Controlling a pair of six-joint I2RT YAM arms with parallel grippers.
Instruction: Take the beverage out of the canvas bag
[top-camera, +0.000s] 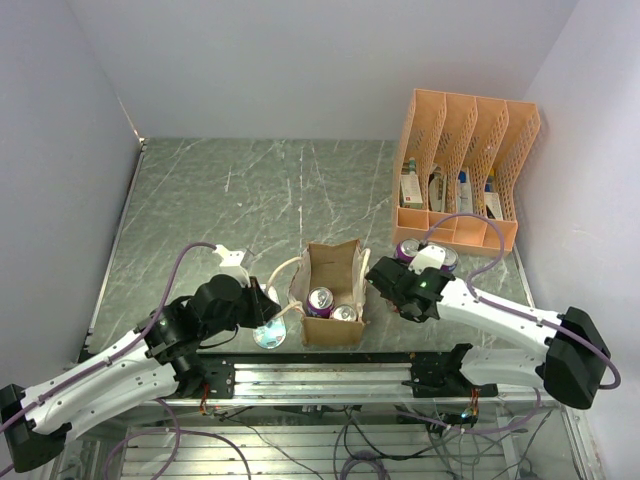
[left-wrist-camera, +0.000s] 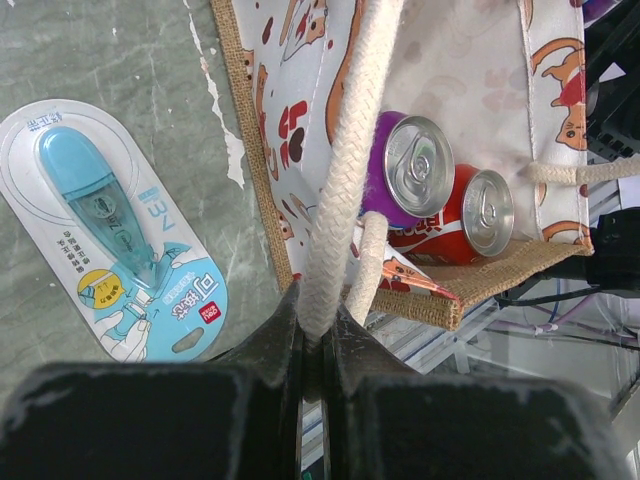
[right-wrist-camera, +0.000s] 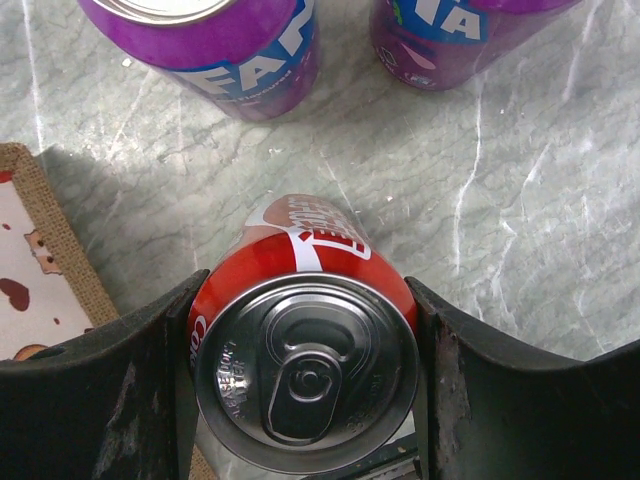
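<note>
Item: canvas bag (top-camera: 330, 258), upright at the near edge of the tabletop (top-camera: 220, 200), mouth open; a purple can in the bag (left-wrist-camera: 415, 165) and a red can in the bag (left-wrist-camera: 485, 210) stand upright inside, touching. Left claw (left-wrist-camera: 312, 335): closed to a narrow pinch on the cream rope handle (left-wrist-camera: 345, 170), steadying the bag; a blue correction-tape pack (left-wrist-camera: 110, 230) lies flat just beside it. Right claw (right-wrist-camera: 307, 295): clamped around the held red can (right-wrist-camera: 305, 370), outside the bag, just beside its burlap edge; whether the can's base touches the tabletop cannot be told. Two purple cans on the tabletop (right-wrist-camera: 215, 30) stand near, ahead of the held one. Hazards, as judged: the fingers grip a smooth round wall, so a slack grip may let the can slip or tilt. Setting it too far forward may knock the purple pair over. A hard pull on the handle may tip the bag and topple the two cans inside.
</note>
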